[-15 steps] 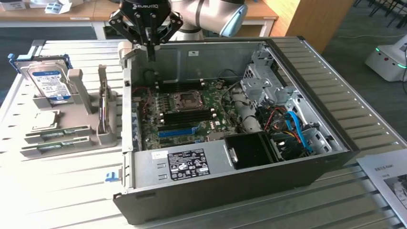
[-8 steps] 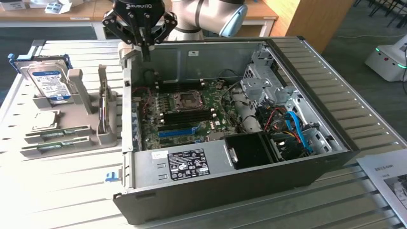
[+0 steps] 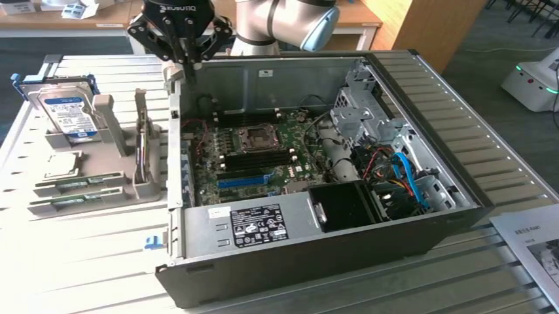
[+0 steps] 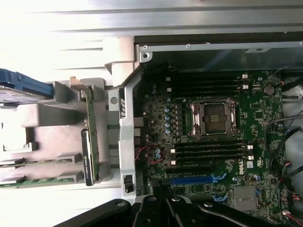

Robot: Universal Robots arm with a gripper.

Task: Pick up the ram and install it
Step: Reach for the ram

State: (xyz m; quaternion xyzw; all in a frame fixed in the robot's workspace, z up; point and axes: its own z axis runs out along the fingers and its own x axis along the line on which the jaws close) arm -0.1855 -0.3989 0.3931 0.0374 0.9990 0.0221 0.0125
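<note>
- My tool (image 3: 185, 65) hangs high over the far corner of the case (image 3: 306, 242), at the exterior view's left. Its fingers look drawn together, and I see nothing between them.
- The ram (image 4: 89, 132) is on the bench (image 3: 88, 261), standing on edge in a grey stand (image 3: 148, 186) beside the case. I judge it is racked upright so that its long top edge is free for a pinch from above.
- Its two sticks (image 3: 83, 181) stand in low holders further out than the tall expansion card. They are near the drive (image 3: 65, 111), which sits in its own cradle.
- The case lies on its side with the panel off, so the board (image 3: 262, 157) faces up. That, I think, lets a stick be pressed straight down into it.
- The black slots (image 4: 210, 146) beside the socket (image 4: 213, 118) look empty, so nothing is installed yet.
- The ram is not picked up: tool and stand are apart.
</note>
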